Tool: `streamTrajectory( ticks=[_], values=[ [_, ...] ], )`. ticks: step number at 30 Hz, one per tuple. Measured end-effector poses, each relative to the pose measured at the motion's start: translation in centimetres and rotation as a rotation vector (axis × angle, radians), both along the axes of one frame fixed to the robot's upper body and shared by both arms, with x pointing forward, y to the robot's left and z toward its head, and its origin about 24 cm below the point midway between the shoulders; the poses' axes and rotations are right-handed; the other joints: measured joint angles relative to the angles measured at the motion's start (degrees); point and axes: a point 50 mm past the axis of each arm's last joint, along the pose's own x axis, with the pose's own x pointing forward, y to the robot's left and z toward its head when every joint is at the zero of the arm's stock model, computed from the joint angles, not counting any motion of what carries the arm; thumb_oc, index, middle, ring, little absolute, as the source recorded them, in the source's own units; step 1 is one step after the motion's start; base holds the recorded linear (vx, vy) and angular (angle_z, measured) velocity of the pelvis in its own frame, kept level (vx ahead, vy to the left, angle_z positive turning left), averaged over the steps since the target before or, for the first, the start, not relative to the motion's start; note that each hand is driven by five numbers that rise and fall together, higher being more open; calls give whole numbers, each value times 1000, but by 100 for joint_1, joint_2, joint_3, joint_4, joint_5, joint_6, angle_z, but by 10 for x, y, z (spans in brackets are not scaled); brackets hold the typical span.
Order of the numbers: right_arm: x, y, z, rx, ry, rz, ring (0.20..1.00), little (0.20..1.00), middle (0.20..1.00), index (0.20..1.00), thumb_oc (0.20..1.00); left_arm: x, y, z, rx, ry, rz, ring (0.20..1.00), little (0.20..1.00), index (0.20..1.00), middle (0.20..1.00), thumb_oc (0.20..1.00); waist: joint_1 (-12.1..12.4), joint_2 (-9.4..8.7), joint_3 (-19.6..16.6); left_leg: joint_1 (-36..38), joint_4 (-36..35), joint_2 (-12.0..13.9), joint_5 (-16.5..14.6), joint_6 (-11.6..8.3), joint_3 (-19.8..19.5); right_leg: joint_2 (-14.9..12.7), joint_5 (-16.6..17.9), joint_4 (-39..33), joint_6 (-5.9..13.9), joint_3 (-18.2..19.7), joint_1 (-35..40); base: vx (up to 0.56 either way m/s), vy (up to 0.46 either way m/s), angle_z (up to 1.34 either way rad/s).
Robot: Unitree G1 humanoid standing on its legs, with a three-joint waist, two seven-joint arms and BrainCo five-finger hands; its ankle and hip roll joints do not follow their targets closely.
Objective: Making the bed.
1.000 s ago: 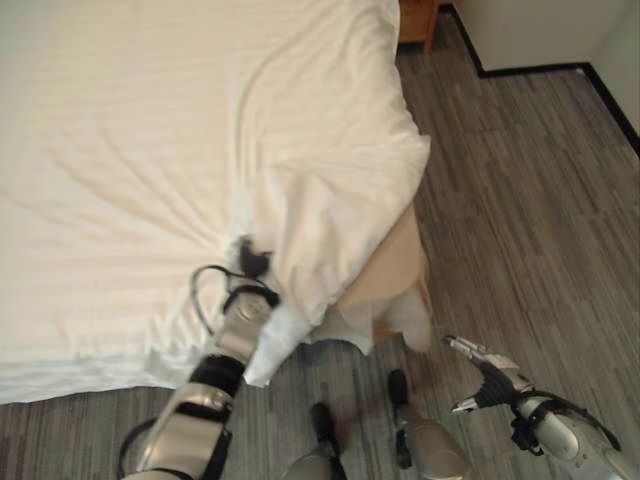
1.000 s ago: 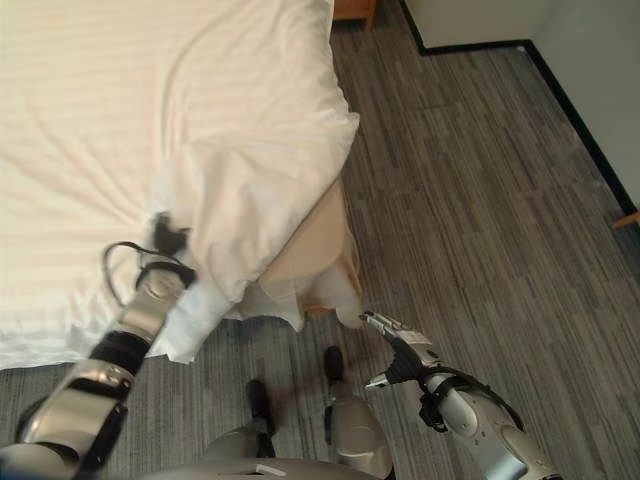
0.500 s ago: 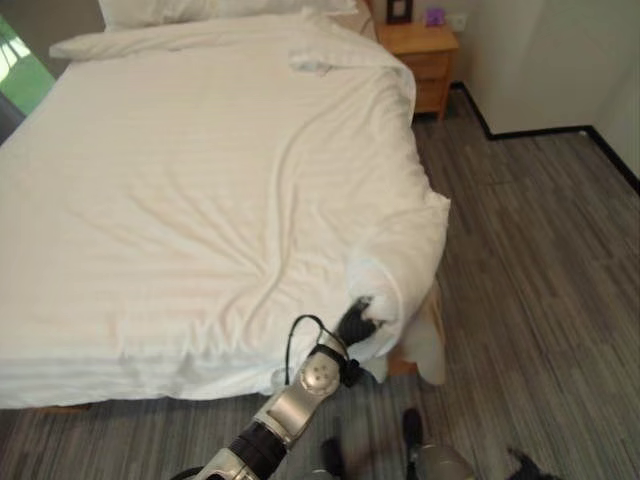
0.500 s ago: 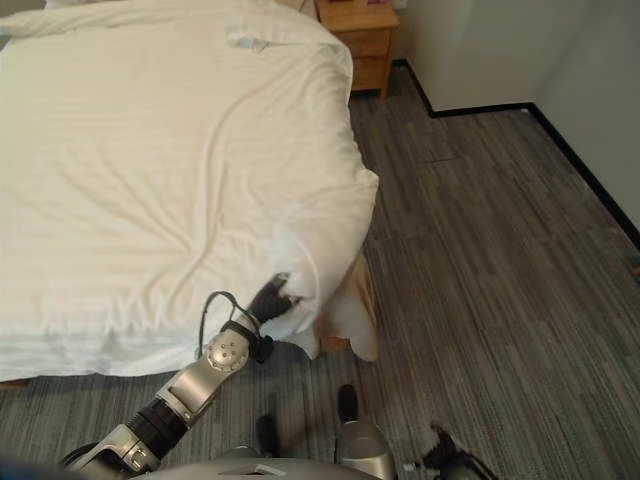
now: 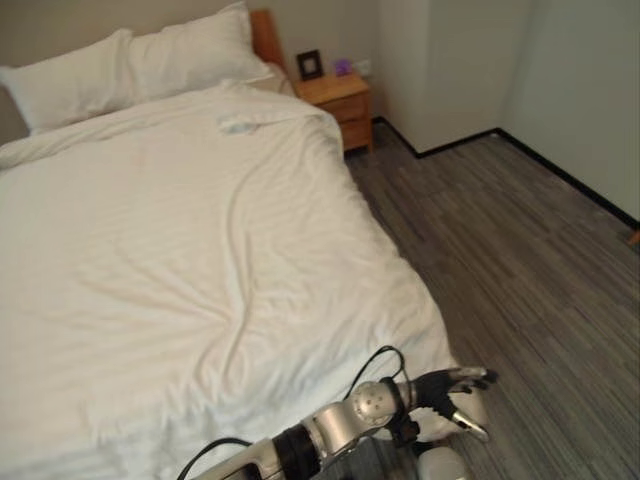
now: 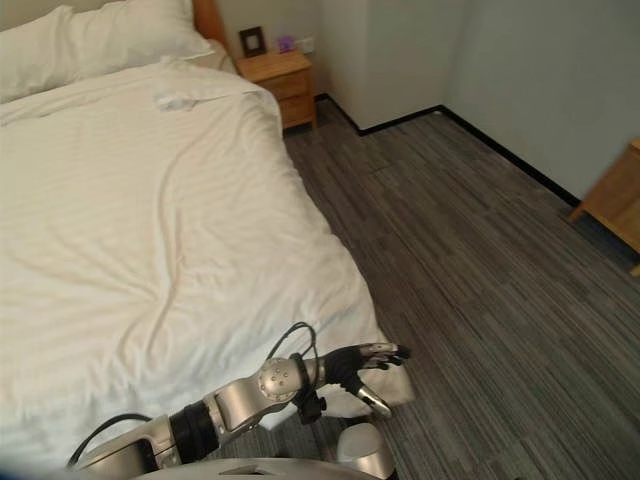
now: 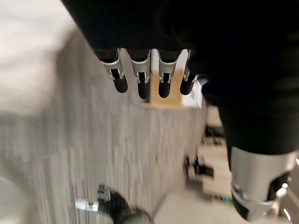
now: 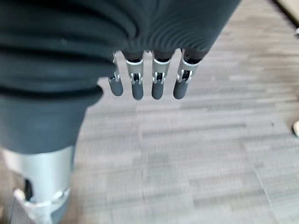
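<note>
One bed [image 5: 200, 270], seemingly two pillows [image 5: 130, 70]

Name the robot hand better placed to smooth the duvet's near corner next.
Left, probably. The left robot hand hangs open beside the duvet's near corner, holding nothing. The right robot hand is open above bare floor.

Head eyes overlook bed [image 5: 200, 250] — wrists, perhaps floorward.

White faintly striped duvet [image 5: 190, 270], grey streaked floor [image 5: 520, 240], orange-brown nightstand [image 5: 338, 98].
</note>
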Motion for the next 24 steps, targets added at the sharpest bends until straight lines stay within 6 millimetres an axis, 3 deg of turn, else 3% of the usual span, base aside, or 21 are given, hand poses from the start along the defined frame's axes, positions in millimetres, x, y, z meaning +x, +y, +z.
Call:
streamTrajectory(
  ticks=[4, 5, 8, 9, 10, 11, 12, 13, 15, 16, 17, 19, 20, 22, 24],
  values=[
    [10, -25, 19, -74, -30, -5, 1000, 1000, 1000, 1000, 1000, 3, 0, 14, -85, 37, 11, 1000, 1000, 1000, 1000, 1000, 22, 14, 15, 62, 1, 14, -1, -3, -22, 21, 8, -8, 12, -44, 47, -13, -25, 0],
    [22, -36, 29, -114, -53, 36, 1000, 1000, 1000, 1000, 1000, 10, 7, 18, -96, 29, 51, 1000, 1000, 1000, 1000, 1000, 62, 32, 22, 60, 0, 19, -1, -2, -55, 20, 7, -8, 12, -86, 95, -9, -29, 8],
    [57, -40, 43, -153, -103, 173, 1000, 1000, 1000, 1000, 1000, 30, 34, 33, -144, -25, 171, 1000, 1000, 1000, 1000, 1000, 178, -16, 37, 92, 2, 30, -2, -3, -213, 19, 8, -7, 11, -225, 169, 23, -43, 17],
    [88, -42, 56, -175, -179, 204, 200, 200, 200, 200, 200, 47, 51, 41, -169, -60, 285, 1000, 1000, 1000, 1000, 1000, 281, -21, 25, 99, 1, 33, -1, -3, -343, 7, 8, 0, 11, -341, 251, 19, -54, 40],
    [126, -33, 72, -189, -321, 285, 200, 200, 200, 200, 200, 66, 77, 52, -229, -88, 464, 1000, 1000, 1000, 1000, 1000, 485, -26, 21, 95, 2, 41, -1, -3, -487, 15, 8, -1, 9, -431, 274, 5, -53, 79],
    [160, -8, 81, -164, -474, 376, 200, 200, 200, 200, 200, 78, 110, 52, -265, -102, 666, 1000, 1000, 1000, 1000, 1000, 677, -124, -24, 87, 3, 75, 10, -5, -694, 37, -2, -6, -6, -578, 361, -23, -57, 96],
    [189, 29, 86, -75, -615, 442, 200, 200, 200, 200, 200, 74, 147, 36, -201, -94, 807, 1000, 1000, 1000, 1000, 1000, 1030, -153, -102, 63, 4, 161, 31, -10, -868, 119, -33, 30, -71, -774, 502, -36, -45, 87],
    [202, 61, 110, -4, -757, 542, 200, 200, 200, 200, 200, 64, 174, 27, -179, -89, 915, 1000, 1000, 1000, 1000, 1000, 1134, -124, -120, 45, 4, 185, 46, -28, -967, 147, -67, 29, -131, -884, 494, -29, -27, 36],
    [208, 140, 171, 181, -1154, 841, 200, 200, 200, 200, 200, 36, 234, -1, -74, -31, 1178, 1000, 1000, 1000, 1000, 1000, 1134, -89, -143, 79, 12, 239, 67, -84, -1016, 174, -101, 23, -173, -952, 518, 0, 8, 36],
    [211, 160, 182, 262, -1285, 882, 200, 200, 200, 200, 200, 22, 264, -16, 46, 4, 1287, 1000, 1000, 1000, 1000, 1000, 1187, -147, -172, 109, 51, 268, 172, -90, -1136, 195, -132, 46, -160, -1124, 626, 25, 9, 66],
    [225, 162, 157, 330, -1221, 768, 200, 200, 200, 200, 200, -1, 299, -34, 193, 49, 1387, 1000, 1000, 1000, 1000, 1000, 1613, -261, -278, 66, 20, 287, 131, -157, -1221, 180, -274, 122, -134, -1178, 622, 28, 4, 59],
    [226, 157, 130, 450, -1164, 557, 200, 200, 200, 200, 200, -19, 313, -51, 250, 121, 1484, 1000, 1000, 1000, 1000, 1000, 1799, -377, -330, -19, 17, 225, 122, -129, -1320, 101, -292, 114, -113, -1328, 625, 19, 0, 43],
    [223, 161, 106, 610, -1165, 322, 200, 200, 200, 200, 200, -35, 322, -63, 288, 183, 1567, 1000, 1000, 1000, 1000, 1000, 1883, -481, -339, -70, 32, 154, 175, -121, -1451, 19, -284, 71, -125, -1466, 646, 9, 2, 50],
    [222, 174, 91, 766, -1163, 145, 200, 200, 200, 200, 200, -46, 324, -71, 335, 221, 1592, 1000, 1000, 1000, 1000, 1000, 2108, -539, -354, -129, 48, 82, 195, -96, -1494, -50, -276, 55, -113, -1510, 638, 12, -6, 31],
    [231, 202, 85, 1012, -1156, 3, 200, 200, 200, 200, 200, -50, 323, -78, 305, 267, 1655, 1000, 1000, 1000, 1000, 1000, 2358, -460, -301, -147, 49, -67, 217, -66, -1699, -207, -290, 14, -58, -1662, 736, -8, -22, 37]
  ],
)
